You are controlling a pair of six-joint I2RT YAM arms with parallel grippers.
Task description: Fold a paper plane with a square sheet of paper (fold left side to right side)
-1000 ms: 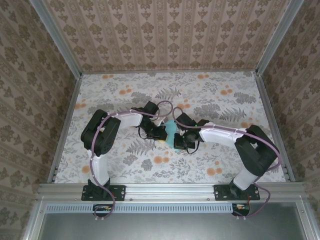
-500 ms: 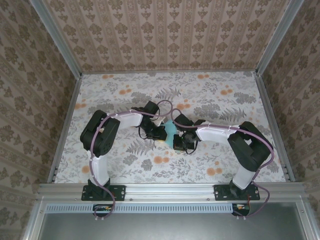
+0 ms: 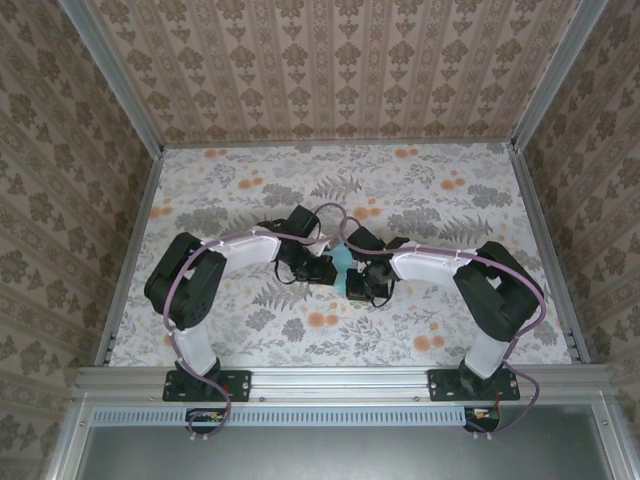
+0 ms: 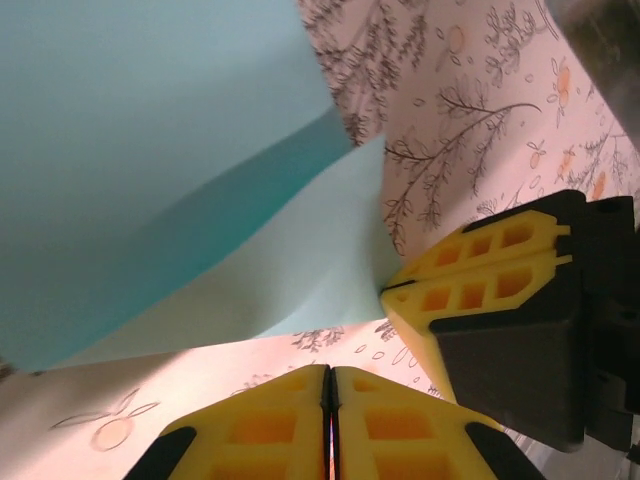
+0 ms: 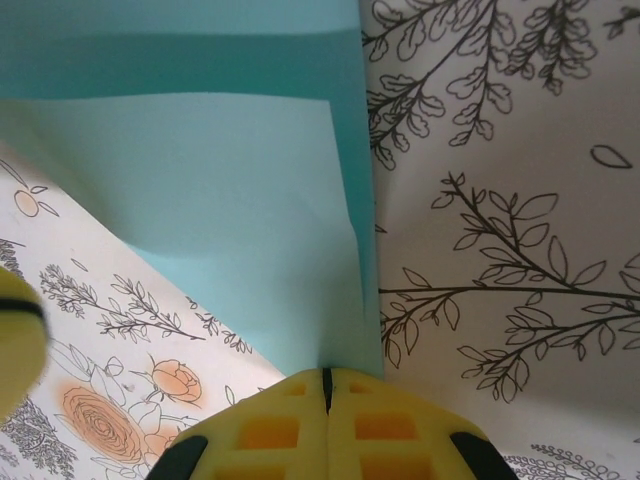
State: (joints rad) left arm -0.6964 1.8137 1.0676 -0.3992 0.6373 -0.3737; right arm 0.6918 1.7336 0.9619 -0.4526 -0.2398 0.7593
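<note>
While left claw [image 4: 330, 372] and right claw [image 5: 326, 375] sit closed, paper [image 3: 343, 260] lies between.

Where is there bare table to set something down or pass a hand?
Free: the far strip of table along the back wall, and the near-centre patch along the front rail. Crowded: the middle, where left tool and right tool meet at the sheet of paper.

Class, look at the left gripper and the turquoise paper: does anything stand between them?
Nothing visible does. A strip of bare tablecloth separates the shut left gripper from the paper. The right gripper is off to one side, shut on the paper's edge, not in between.
</note>
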